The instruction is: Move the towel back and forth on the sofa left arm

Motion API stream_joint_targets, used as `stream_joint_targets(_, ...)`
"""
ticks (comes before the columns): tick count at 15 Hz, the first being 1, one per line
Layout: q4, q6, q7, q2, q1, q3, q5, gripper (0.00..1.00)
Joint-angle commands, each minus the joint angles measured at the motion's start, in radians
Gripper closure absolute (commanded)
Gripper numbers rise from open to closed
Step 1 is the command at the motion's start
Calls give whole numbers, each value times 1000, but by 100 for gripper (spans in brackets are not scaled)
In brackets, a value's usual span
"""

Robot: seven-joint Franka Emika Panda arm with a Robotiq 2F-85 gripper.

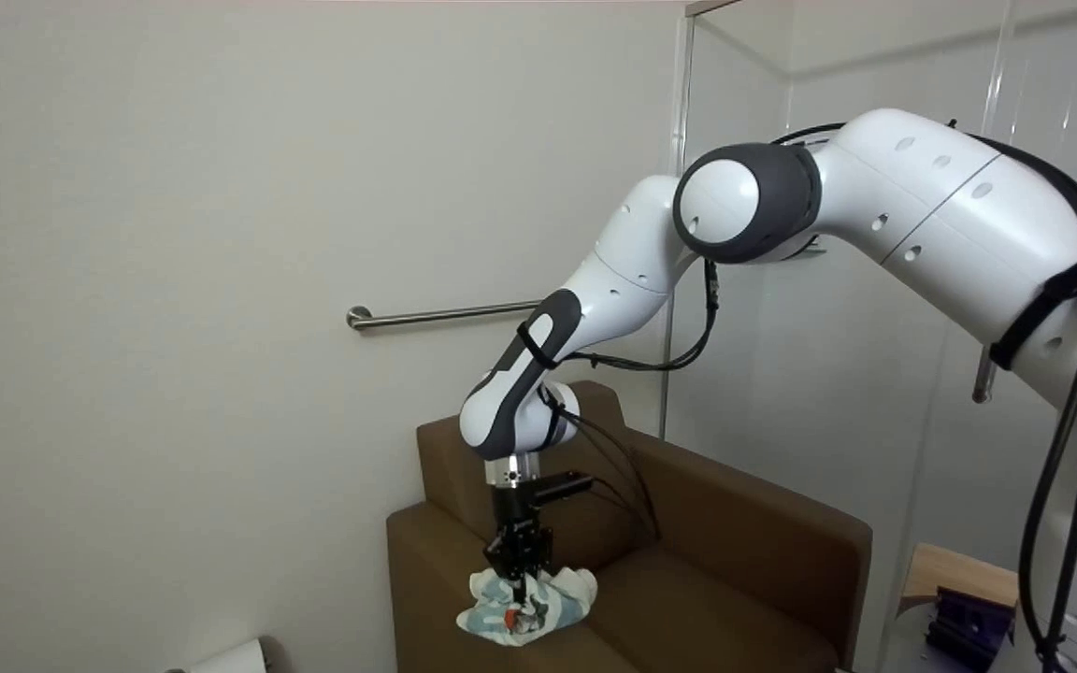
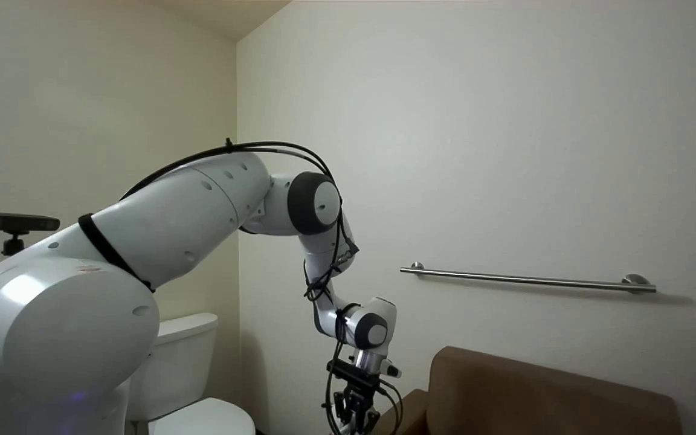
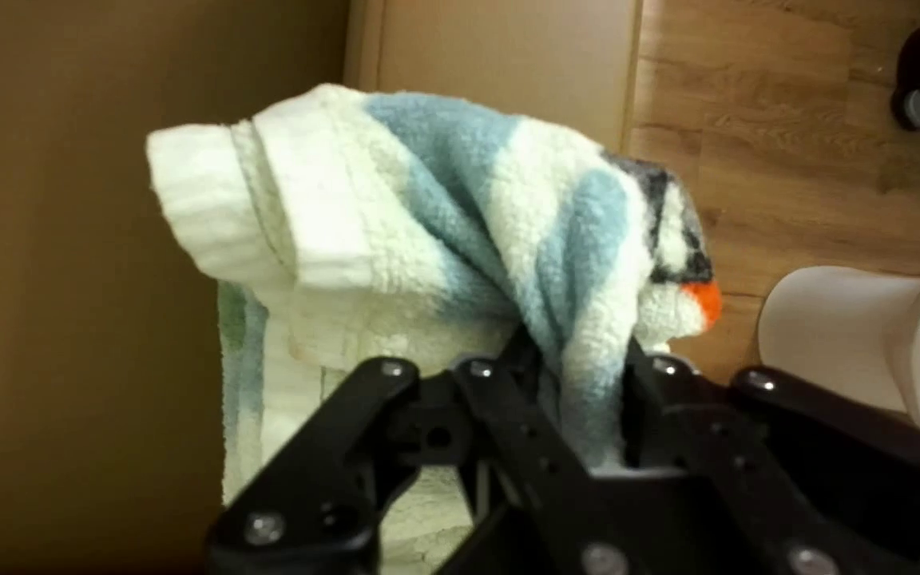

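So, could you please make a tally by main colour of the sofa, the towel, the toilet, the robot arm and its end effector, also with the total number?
Mostly white: 2 (robot arm, toilet)
Brown: 1 (sofa)
Black: 1 (end effector)
White with blue: 1 (towel)
Total: 5

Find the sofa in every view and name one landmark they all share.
In an exterior view, the sofa sits low, just right of centre, cut off by the bottom edge.
In an exterior view, the sofa is at the lower right, running off the bottom edge.
In the wrist view, the sofa fills the left side, beside the towel.
Shared landmark: the gripper, which shows in all three views.
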Motion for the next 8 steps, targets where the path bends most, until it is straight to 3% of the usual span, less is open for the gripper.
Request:
stream_joint_targets(1,201,-15,40,96,20,-26,-71,91)
stream_joint_targets(8,553,-76,34,280,29,-24,-121,90)
